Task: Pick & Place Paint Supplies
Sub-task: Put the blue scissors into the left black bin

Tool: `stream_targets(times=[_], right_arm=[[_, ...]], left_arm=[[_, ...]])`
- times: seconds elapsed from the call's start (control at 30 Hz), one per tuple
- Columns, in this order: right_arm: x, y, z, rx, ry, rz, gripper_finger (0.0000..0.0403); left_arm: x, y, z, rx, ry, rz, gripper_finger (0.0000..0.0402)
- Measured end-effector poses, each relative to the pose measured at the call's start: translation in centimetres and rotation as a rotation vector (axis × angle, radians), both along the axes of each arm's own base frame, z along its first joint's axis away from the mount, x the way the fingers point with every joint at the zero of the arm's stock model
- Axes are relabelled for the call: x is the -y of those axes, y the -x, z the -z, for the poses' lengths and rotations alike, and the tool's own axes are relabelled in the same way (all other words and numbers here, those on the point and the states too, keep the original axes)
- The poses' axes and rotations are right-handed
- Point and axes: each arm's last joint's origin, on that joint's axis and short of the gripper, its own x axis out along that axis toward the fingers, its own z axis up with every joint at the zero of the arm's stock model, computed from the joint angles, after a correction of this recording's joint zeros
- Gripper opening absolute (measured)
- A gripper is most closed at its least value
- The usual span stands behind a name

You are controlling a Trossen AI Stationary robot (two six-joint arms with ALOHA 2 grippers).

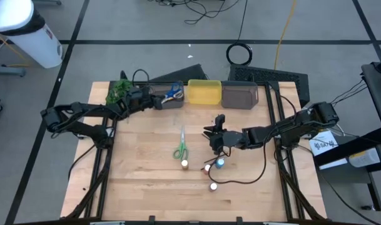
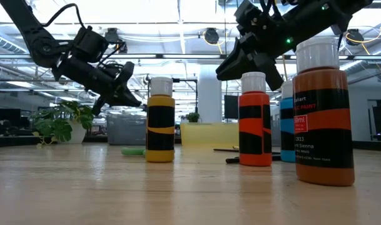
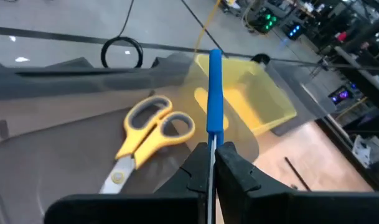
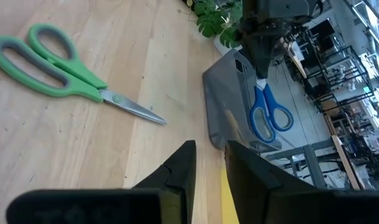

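Three bins stand in a row along the upper edge of the table (image 1: pixel 146 187) in the high view: a grey bin (image 1: pixel 168 99) on the left, a yellow bin (image 1: pixel 204 92) in the middle, and a darker grey bin (image 1: pixel 239 95) to its right. The left-hand grey bin holds scissors: the left wrist view shows a yellow-handled pair (image 3: pixel 145 137) lying inside it, and the right wrist view shows a blue-handled pair (image 4: pixel 268 115) held above it in the left gripper. I cannot see anything inside the yellow bin from any angle.

The left gripper (image 1: pixel 154 100) hangs over that grey bin with its jaws clamped tight on a pair of blue-handled scissors (image 3: pixel 214 93), whose long axis runs straight out past the fingertips towards the yellow bin. The right wrist view shows these scissors clearly; from above their blue handles show against the bin.

The right gripper (image 1: pixel 214 139) sits right of centre above the table, its jaws set narrow with nothing visible between them.

The green scissors (image 1: pixel 181 150) lie on the wood left of it, blades pointing to the top of the frame, handles towards the bottom. Below, four small white-capped bottles cluster together. The low view alone gives their colours: yellow (image 2: pixel 160 122), orange-red (image 2: pixel 254 122), blue (image 2: pixel 286 128) and brown (image 2: pixel 323 112), all upright. It also shows thin dark brushes (image 2: pixel 231 150) lying flat behind them, and a green plant (image 2: pixel 62 122) at the left.
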Motion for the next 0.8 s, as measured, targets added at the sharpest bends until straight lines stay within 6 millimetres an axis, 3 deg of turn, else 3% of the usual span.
stream_targets(times=[0.2,0.6,0.8], right_arm=[[0.00,0.00,0.00,0.000,0.000,0.000,0.0069],[0.03,-0.01,0.01,0.000,0.000,0.001,0.0070],[0.03,0.00,0.02,-0.001,0.000,0.001,0.0070]], left_arm=[[0.04,0.08,0.26,-0.035,0.001,0.006,0.0017],[0.03,0.21,0.49,-0.063,0.009,-0.020,0.0174],[-0.11,-0.02,-0.20,-0.046,-0.095,0.012,0.0219]])
